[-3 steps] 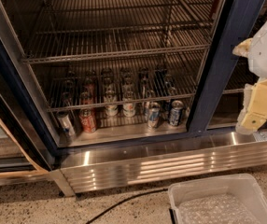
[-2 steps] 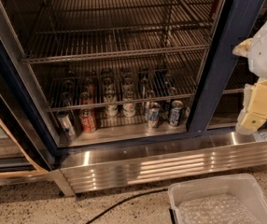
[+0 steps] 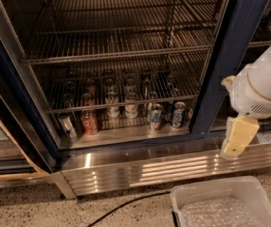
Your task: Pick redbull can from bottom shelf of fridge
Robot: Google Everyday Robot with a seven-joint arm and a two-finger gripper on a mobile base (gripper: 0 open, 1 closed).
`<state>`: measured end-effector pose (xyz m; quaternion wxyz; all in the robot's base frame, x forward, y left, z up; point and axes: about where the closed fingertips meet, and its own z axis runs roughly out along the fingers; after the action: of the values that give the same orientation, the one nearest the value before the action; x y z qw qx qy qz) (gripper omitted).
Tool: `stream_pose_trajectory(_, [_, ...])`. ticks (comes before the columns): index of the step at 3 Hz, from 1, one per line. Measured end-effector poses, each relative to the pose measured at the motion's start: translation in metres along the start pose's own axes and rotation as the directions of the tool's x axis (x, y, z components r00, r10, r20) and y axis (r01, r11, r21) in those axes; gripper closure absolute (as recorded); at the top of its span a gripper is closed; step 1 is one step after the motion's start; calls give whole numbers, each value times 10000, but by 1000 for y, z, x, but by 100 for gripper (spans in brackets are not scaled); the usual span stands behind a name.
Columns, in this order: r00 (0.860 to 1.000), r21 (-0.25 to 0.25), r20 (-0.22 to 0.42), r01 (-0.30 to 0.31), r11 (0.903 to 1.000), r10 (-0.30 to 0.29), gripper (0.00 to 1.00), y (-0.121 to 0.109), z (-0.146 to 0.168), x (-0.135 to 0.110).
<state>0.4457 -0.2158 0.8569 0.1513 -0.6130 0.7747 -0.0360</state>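
Note:
The fridge (image 3: 234,56) stands open, with a dark navy frame. On its pale metal bottom shelf (image 3: 126,134) two blue-and-silver redbull cans (image 3: 156,116) (image 3: 178,115) stand upright at the front right. A red can (image 3: 89,122), whitish cans (image 3: 112,107) and a leaning silver can (image 3: 68,126) stand to their left, with more cans in the dark behind. My gripper (image 3: 239,137), pale yellow under the white arm, hangs outside the fridge, right of the door post and right of and slightly lower than the redbull cans. It holds nothing.
Dark wire racks (image 3: 116,51) span the compartment above the cans. A ribbed stainless base panel (image 3: 173,167) runs along the floor. A white plastic bin (image 3: 225,205) sits on the floor at the lower right, with a black cable (image 3: 126,205) beside it.
My arm and gripper have moved down and to the left, closer to the door post. The cans have not moved.

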Motion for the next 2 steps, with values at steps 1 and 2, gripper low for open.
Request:
stream_pose_trajectory(1, [9998, 203, 75, 183, 9996, -185, 0, 9, 42, 7])
stream_pose_trajectory(2, [9988, 310, 153, 460, 9985, -465, 0, 19, 81, 10])
